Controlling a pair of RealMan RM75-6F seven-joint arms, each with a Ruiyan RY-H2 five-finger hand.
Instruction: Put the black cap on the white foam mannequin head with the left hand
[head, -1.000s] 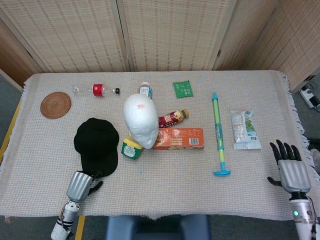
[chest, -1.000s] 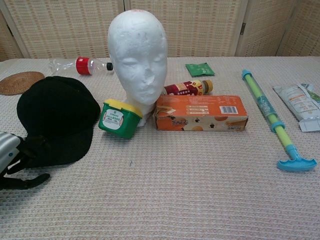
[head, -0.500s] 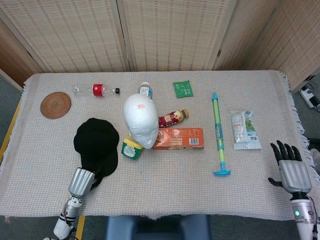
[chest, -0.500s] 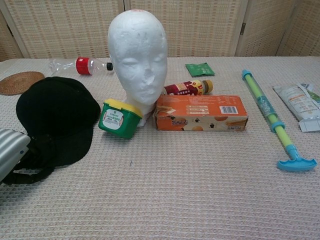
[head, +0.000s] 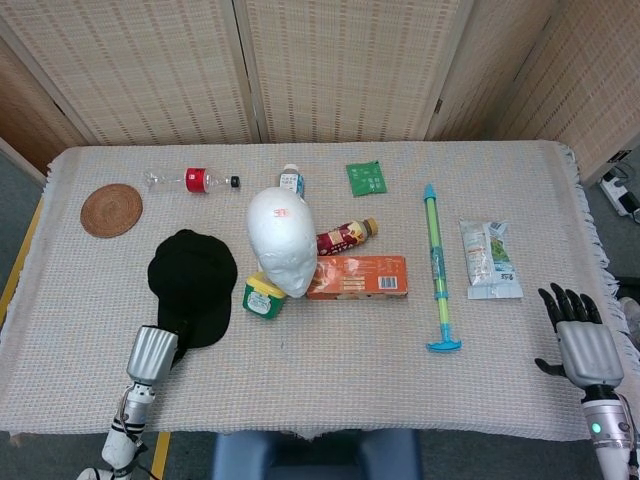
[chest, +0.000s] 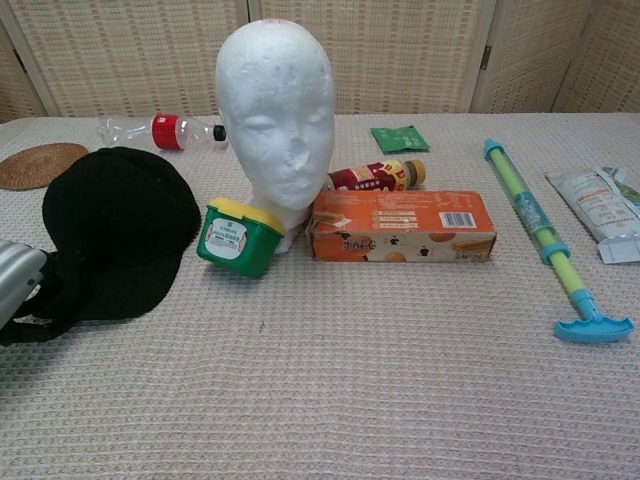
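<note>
The black cap lies on the table left of the white foam mannequin head, which stands upright facing the table's front edge. My left hand is at the cap's near edge, and its dark fingers curl around the brim. In the chest view the cap sits crown-up just left of the mannequin head, with my left hand at the frame's left edge. My right hand hovers over the table's front right corner, fingers spread and holding nothing.
A green tub with a yellow lid leans against the head's base, beside an orange box and a brown bottle. Behind are a clear bottle, a woven coaster and a green sachet. A water squirter and a packet lie on the right.
My left hand slid onto the cap's brim and closed its fingers round it. The cap's crown shifted a little. The right hand stayed put.
</note>
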